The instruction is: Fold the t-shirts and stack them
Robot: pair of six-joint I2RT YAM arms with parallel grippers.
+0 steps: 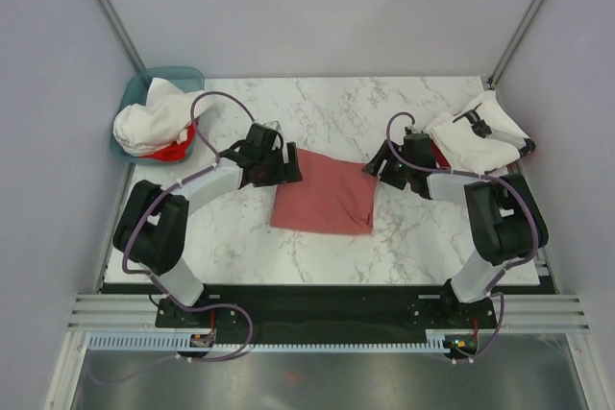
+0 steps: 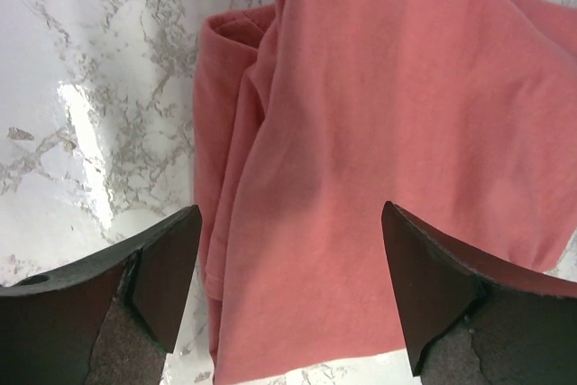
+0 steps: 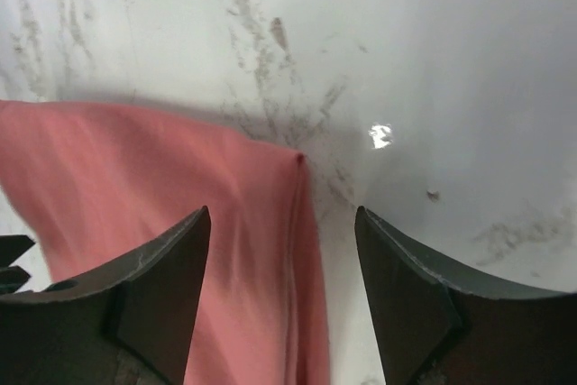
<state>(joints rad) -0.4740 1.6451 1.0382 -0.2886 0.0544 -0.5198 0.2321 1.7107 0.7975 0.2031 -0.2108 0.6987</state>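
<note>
Where the 2 arms reach in from the near edge of the table (image 1: 231, 237), a salmon-red shirt (image 1: 324, 201) lies folded into a rough rectangle at the middle of the marble top, flat and a little skewed, with its far edge running between the 2 grippers; the left gripper (image 1: 291, 166) hangs over the shirt's far left corner, jaws spread wide with nothing between them; in the left wrist view its dark fingers (image 2: 153, 268) stand well apart above the cloth, where layered folds run down the shirt's left side beside bare marble; the right gripper (image 1: 381, 168) hangs over the far right corner, likewise released and holding nothing; in the right wrist view its fingers (image 3: 158, 286) straddle the shirt's pointed corner, 1 over the cloth and the other over bare marble; whether any fingertip touches the cloth I cannot tell; at the far left corner of the table sits a teal basket (image 1: 183, 74) heaped with a crumpled white shirt (image 1: 149, 122), and a bright red shirt (image 1: 175, 152) shows under its near side; at the far right corner, against the right edge, lies a white pile (image 1: 485, 146) with a black mark (image 1: 473, 122) on top and a sliver of red cloth (image 1: 440, 155) showing at its left side, just behind the right gripper.
</note>
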